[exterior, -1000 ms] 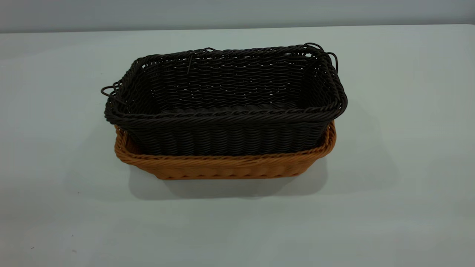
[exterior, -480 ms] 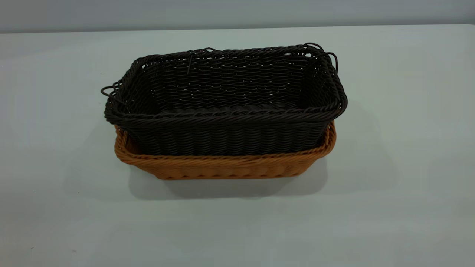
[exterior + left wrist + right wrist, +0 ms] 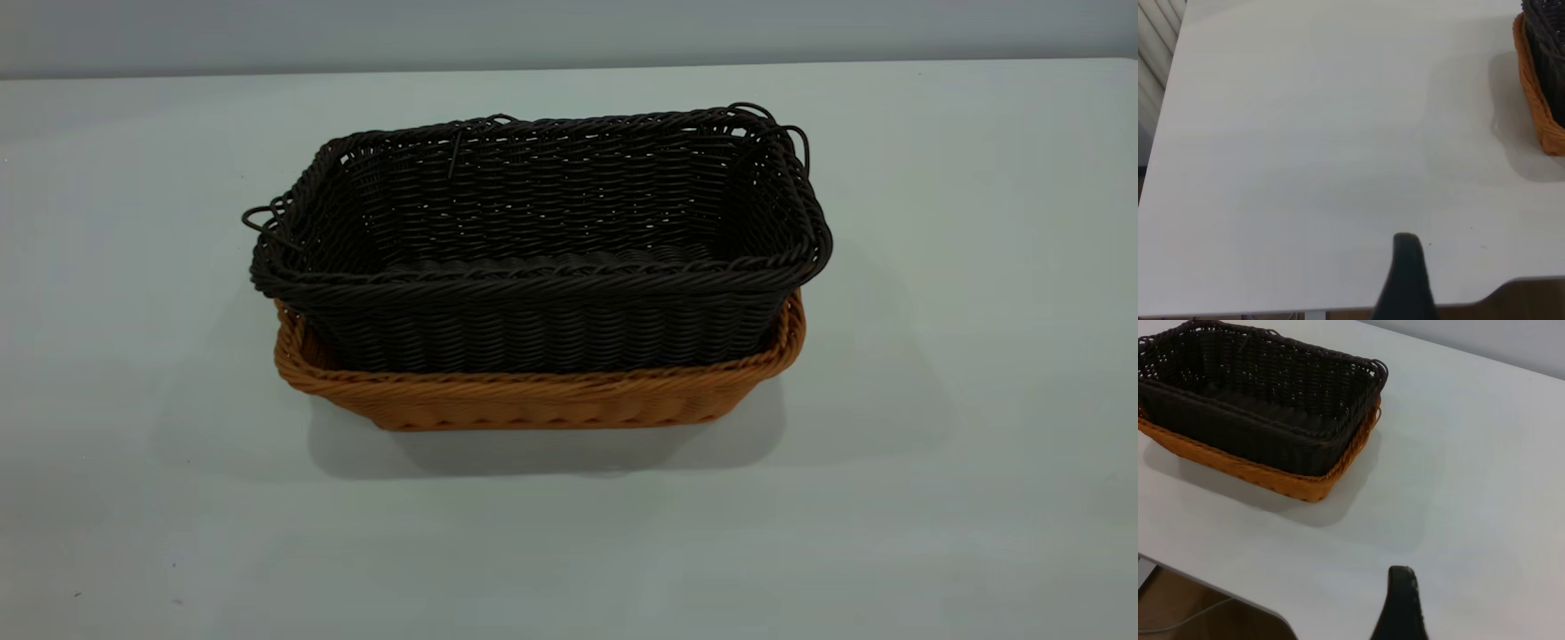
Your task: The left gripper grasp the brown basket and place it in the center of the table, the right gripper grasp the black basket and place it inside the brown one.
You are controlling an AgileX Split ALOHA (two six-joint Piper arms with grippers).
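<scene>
Already the black basket (image 3: 542, 240) sits nested inside the brown basket (image 3: 533, 400) near the middle of the bench (image 3: 978, 444), so by my judgement both placements are done and nothing is left to seize. Working from my left side across: my left jaws (image 3: 1407, 280) hang over bare bench near its edge, well apart from the stack, and only one dark fingertip shows in the left wrist view, so I cannot tell whether they are spread or pressed together; they pinch nothing that I can see. From there the brown basket (image 3: 1538, 100) lies off to one side, only its end and a sliver of the black basket (image 3: 1545, 40) showing. In the exterior view the pair lies with its long axis running left to right across the bench, the black rim standing above the brown rim all round. My right jaws (image 3: 1401, 607) are likewise clear of the stack, one fingertip visible, state not readable, nothing held. Neither arm shows in the exterior view, and I cannot judge which is nearer.
</scene>
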